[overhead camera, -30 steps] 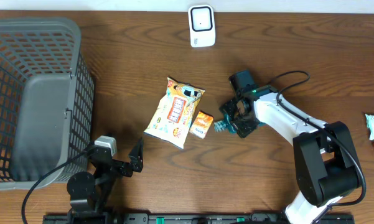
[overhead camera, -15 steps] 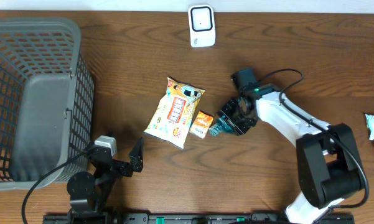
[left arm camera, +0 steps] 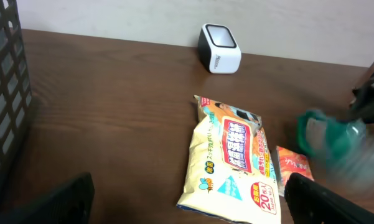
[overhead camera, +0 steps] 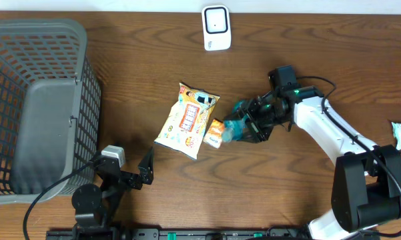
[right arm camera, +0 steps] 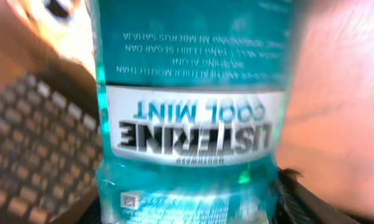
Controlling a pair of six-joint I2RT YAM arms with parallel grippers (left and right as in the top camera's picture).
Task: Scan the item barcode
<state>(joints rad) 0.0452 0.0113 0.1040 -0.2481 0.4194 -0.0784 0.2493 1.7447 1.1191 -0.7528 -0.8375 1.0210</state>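
Two arms: the right arm is stretched over the middle of the desk (overhead camera: pixel 307 73); the left arm is parked at the near edge.
Right pincer (overhead camera: pixel 252 124): it is closed about a teal mouthwash bottle (overhead camera: pixel 235 128), which fills the right wrist view, its label read upside down there.
Left pincer (overhead camera: pixel 130 168): the jaws are spread wide and nothing is held between them.
Item location: the mouthwash bottle is seen at the tip of the right pincer, over the small orange packet (overhead camera: pixel 217 133) and just beside the wipes pack (overhead camera: pixel 187 120). It is judged to be lifted off the desk, since it is blurred in the left wrist view.
Long axis: the bottle is laid roughly crosswise to the right pincer's reach.
Scanner (overhead camera: pixel 215 27): it is set at the far edge of the desk, well apart from the bottle, farther back and a little to the left.
Key relation: the scanner's window must be faced by the barcode, so a carry toward the far edge and probably a roll of the wrist are called for.
Barcode: only a small square code (right arm camera: pixel 127 200) is made out below the label; a striped code cannot be found.
Nearer arm: the right, by which the bottle is already held.
Basket (overhead camera: pixel 87 100): it is placed at the left, well apart.
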